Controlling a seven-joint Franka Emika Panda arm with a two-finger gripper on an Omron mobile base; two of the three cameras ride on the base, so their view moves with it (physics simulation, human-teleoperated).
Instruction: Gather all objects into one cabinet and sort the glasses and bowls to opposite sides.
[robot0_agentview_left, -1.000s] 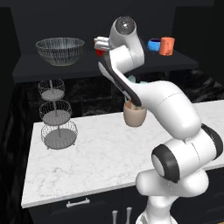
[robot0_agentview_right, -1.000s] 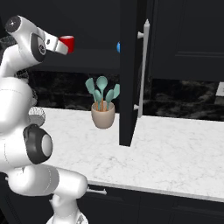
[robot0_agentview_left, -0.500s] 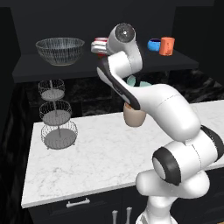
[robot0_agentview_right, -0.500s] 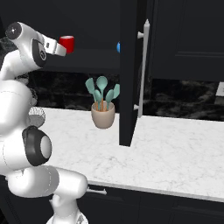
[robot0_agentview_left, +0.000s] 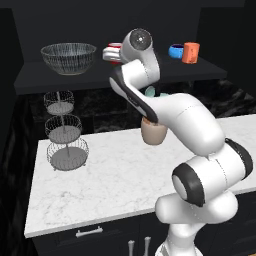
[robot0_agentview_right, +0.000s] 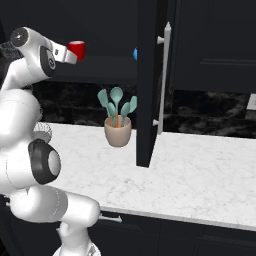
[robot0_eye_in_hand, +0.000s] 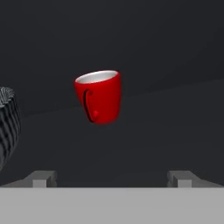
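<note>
While the jaws of the gripper (robot0_eye_in_hand: 112, 178) are wide apart and hold nothing, the red cup (robot0_eye_in_hand: 99, 96) stands just ahead of them on the dark cabinet shelf (robot0_agentview_left: 100, 80), between the striped bowl (robot0_agentview_left: 68, 57) and the orange mug (robot0_agentview_left: 190, 52) with the blue bowl (robot0_agentview_left: 175, 50). You should go in slow and straight, so one finger passes each side of the cup. Close softly so you do not tip it or bump the striped bowl.

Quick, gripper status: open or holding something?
Gripper: open, holding nothing; the red cup sits ahead of it on the shelf.

No text, label, brand, number or sign can be read anywhere.
</note>
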